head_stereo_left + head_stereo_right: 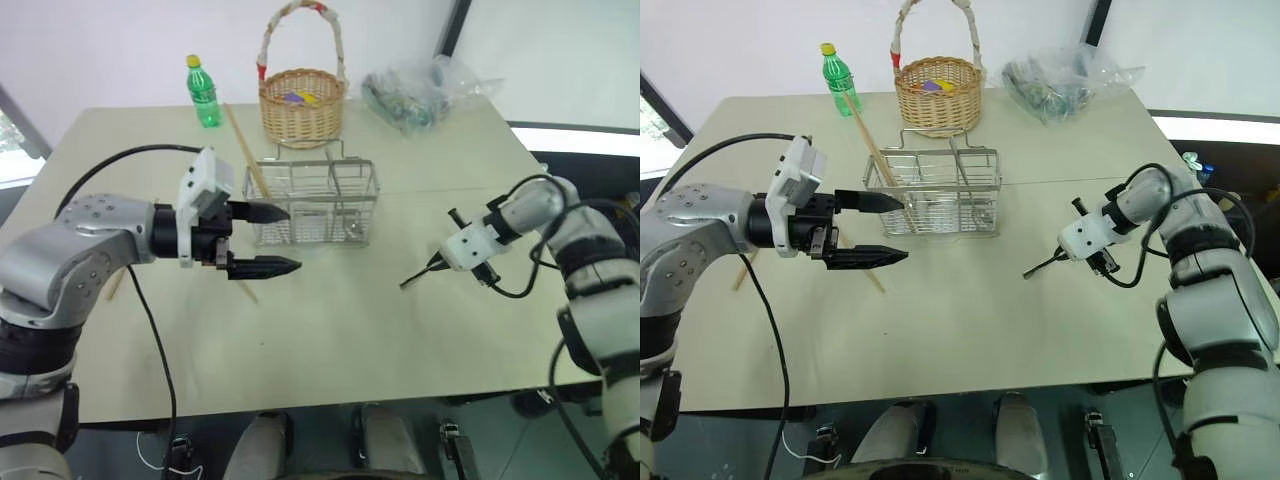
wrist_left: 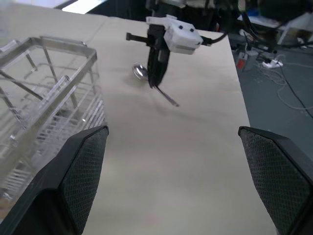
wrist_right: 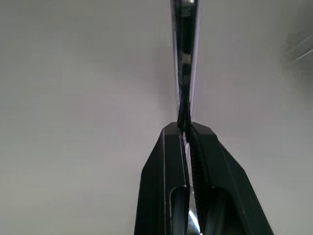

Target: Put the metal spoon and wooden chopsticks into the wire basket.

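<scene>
The metal spoon (image 2: 140,71) is low at the table's right side, its thin handle (image 1: 415,277) sticking out toward the middle. My right gripper (image 1: 438,262) is shut on it, fingers (image 3: 171,186) clamped on the handle. The wire basket (image 1: 300,165) stands mid-table. One wooden chopstick (image 1: 243,148) leans in its left end, poking out up and to the left. Another chopstick (image 1: 875,280) lies on the table below my left gripper (image 1: 293,238). That gripper hovers open and empty just left of the basket's front, pointing right.
A round wicker basket (image 1: 301,105) with a tall handle stands behind the wire basket. A green bottle (image 1: 203,92) is at the back left and a crumpled plastic bag (image 1: 420,90) at the back right. Bare tabletop (image 1: 340,330) lies between the two grippers.
</scene>
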{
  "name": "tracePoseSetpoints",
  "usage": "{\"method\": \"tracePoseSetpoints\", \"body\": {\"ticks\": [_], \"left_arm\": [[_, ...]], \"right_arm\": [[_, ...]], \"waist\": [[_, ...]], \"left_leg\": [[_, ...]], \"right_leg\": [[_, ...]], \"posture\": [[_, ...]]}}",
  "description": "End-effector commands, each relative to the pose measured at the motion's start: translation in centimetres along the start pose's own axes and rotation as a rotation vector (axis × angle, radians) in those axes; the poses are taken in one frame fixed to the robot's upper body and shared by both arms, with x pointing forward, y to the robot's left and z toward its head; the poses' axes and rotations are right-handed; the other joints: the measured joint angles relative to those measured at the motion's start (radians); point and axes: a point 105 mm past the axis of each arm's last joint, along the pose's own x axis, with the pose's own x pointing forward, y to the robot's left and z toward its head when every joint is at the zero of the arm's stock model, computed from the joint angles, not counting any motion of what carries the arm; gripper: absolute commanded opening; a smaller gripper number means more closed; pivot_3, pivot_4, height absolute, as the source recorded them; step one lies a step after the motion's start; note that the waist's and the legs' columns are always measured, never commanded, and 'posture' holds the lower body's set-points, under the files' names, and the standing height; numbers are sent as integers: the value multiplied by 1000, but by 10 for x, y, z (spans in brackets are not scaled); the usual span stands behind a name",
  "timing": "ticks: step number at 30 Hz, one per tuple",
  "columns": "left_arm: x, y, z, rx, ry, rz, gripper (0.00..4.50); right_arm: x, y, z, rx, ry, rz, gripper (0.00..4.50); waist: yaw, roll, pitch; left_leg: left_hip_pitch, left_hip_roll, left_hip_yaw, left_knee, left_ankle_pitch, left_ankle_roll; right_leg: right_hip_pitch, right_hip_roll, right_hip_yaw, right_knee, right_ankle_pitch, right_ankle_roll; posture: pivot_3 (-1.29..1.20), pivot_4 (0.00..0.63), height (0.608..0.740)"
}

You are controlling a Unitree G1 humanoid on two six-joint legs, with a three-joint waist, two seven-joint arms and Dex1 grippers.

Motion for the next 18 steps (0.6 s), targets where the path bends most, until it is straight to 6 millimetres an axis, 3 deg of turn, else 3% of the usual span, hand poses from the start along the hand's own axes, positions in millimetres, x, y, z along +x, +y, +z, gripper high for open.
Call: {"method": "tracePoseSetpoints", "body": {"ticks": [1, 5, 9, 14, 18], "left_arm": [[-8, 8, 15, 71, -30, 44, 4500], [-13, 17, 20, 92, -35, 71, 4500], [-13, 22, 21, 101, -41, 77, 4500], [-11, 23, 22, 109, -49, 75, 4500], [-11, 23, 25, 117, -57, 81, 4500]], "right_arm": [[-41, -19, 74, 70, -298, -115, 78], [-88, -41, 135, 286, -610, -249, 78], [-112, -77, 164, 418, -831, -407, 78], [-93, -110, 160, 496, -840, -581, 78], [-60, -130, 133, 569, -751, -720, 78]], "waist": [[5, 2, 1], [10, 2, 1], [21, -2, -1], [27, -4, -2], [26, -6, -3]], "left_leg": [[0, 0, 0, 0, 0, 0], [0, 0, 0, 0, -1, 1], [0, 1, 1, -1, -1, 1], [-1, 0, 1, -1, -1, 2], [-9, -2, -1, 1, -1, 1]], "right_leg": [[0, -1, 0, 0, 0, 0], [-1, -1, 0, 0, -2, -3], [-1, 0, 0, -1, -2, -4], [-2, -1, 0, -1, -2, -3], [-8, -2, -2, 0, 0, 0]], "posture": [[0, 150, 674], [0, 150, 674], [0, 150, 674], [0, 150, 674], [0, 150, 674]]}}
